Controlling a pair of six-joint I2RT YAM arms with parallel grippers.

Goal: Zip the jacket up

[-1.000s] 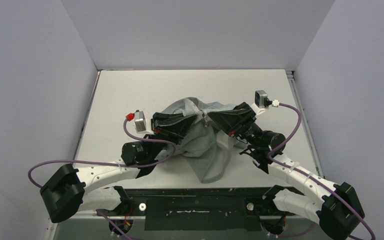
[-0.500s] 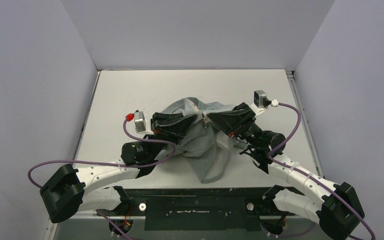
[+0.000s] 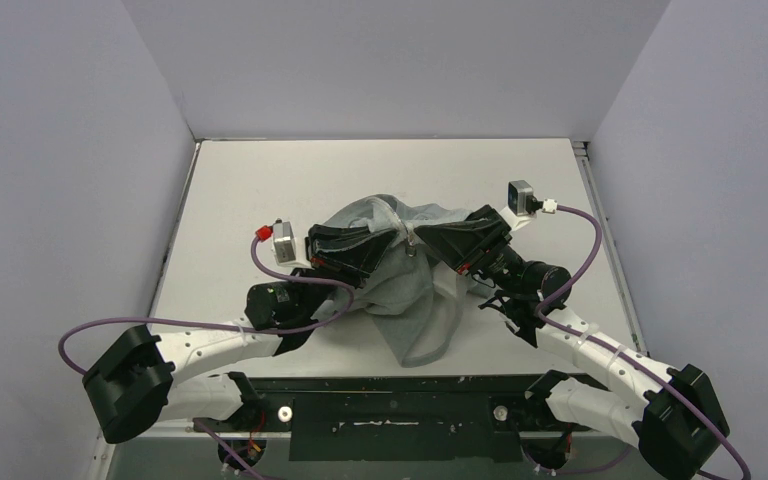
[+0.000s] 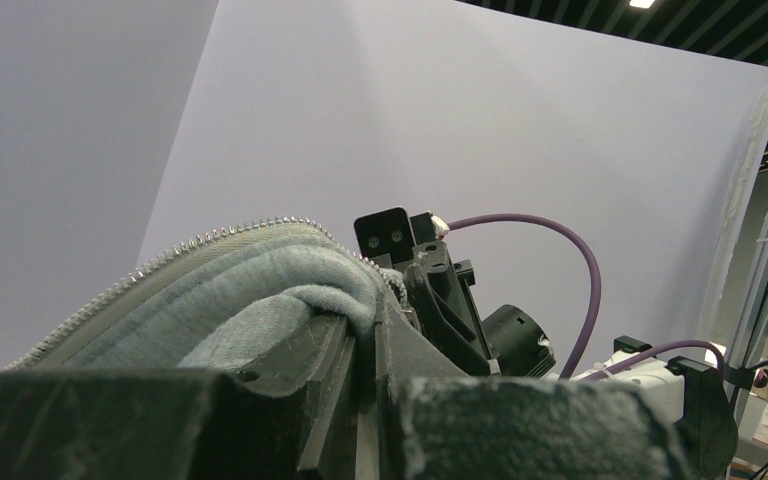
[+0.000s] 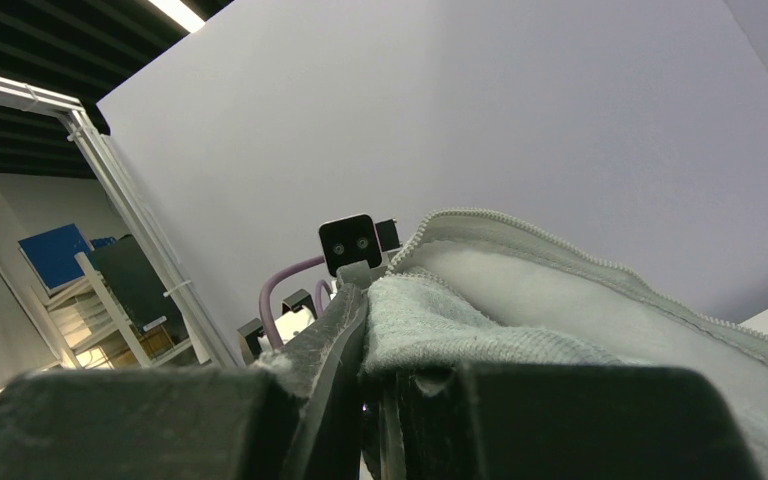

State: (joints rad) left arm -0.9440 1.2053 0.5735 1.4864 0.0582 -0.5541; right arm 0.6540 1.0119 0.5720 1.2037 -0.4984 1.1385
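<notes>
The light grey jacket (image 3: pixel 405 290) is bunched in the middle of the table and lifted at its top by both arms. My left gripper (image 3: pixel 392 236) is shut on a fold of the jacket (image 4: pixel 260 300), whose pale zipper teeth (image 4: pixel 210 238) arch along the raised edge. From the right, my right gripper (image 3: pixel 418 238) is shut on the facing edge of the jacket (image 5: pixel 460 320), with zipper teeth (image 5: pixel 560 240) running along it. The two grippers meet almost tip to tip at the zipper. The zipper slider hangs between them.
The grey table (image 3: pixel 260 180) is enclosed by pale walls on three sides. Purple cables (image 3: pixel 580 230) loop from both wrists. A lower part of the jacket hangs toward the near edge (image 3: pixel 430 345).
The left arm has shifted very slightly to the right; both grippers keep the same hold on the fabric.
</notes>
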